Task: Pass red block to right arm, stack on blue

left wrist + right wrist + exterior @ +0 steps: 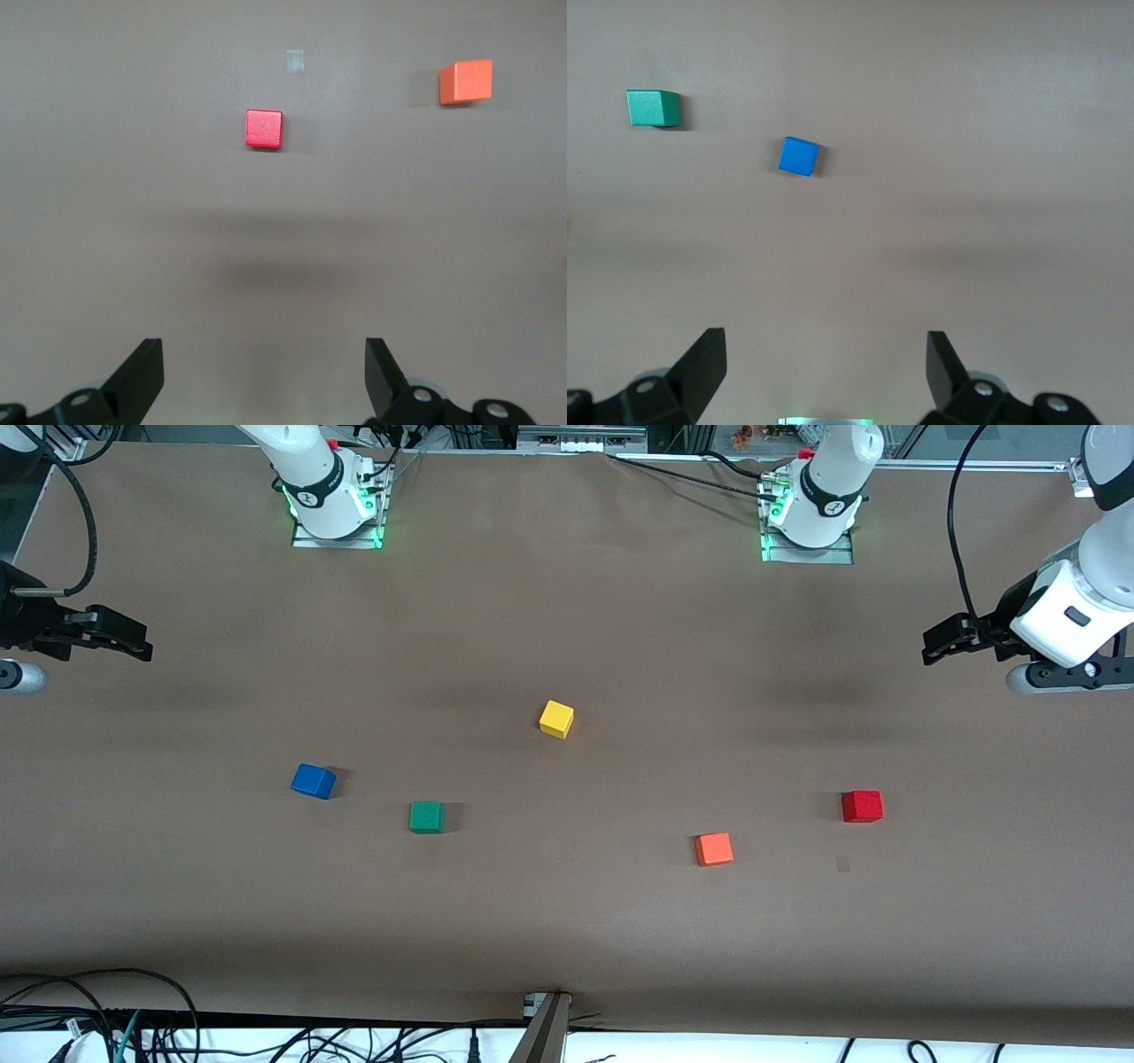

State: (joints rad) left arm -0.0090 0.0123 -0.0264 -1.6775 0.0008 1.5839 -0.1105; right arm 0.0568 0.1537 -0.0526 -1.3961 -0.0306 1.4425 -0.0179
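Observation:
The red block (pixel 861 806) (pixel 264 128) lies on the brown table toward the left arm's end. The blue cube (pixel 313 781) (pixel 799 157) lies toward the right arm's end. My left gripper (pixel 932 646) (pixel 263 354) hangs open and empty over the table's edge at the left arm's end, well apart from the red block. At the right arm's end my right gripper (pixel 140 646) (pixel 826 350) hangs open over the table's edge, holding nothing and well apart from the blue cube. The left arm is moving; the right arm waits.
A green cube (pixel 426 816) (pixel 653 108) sits beside the blue one. An orange-red cube (pixel 714 849) (pixel 466 81) sits beside the red block, slightly nearer the front camera. A yellow cube (pixel 556 718) rests mid-table. A small pale mark (pixel 842 863) (pixel 296 60) lies by the red block.

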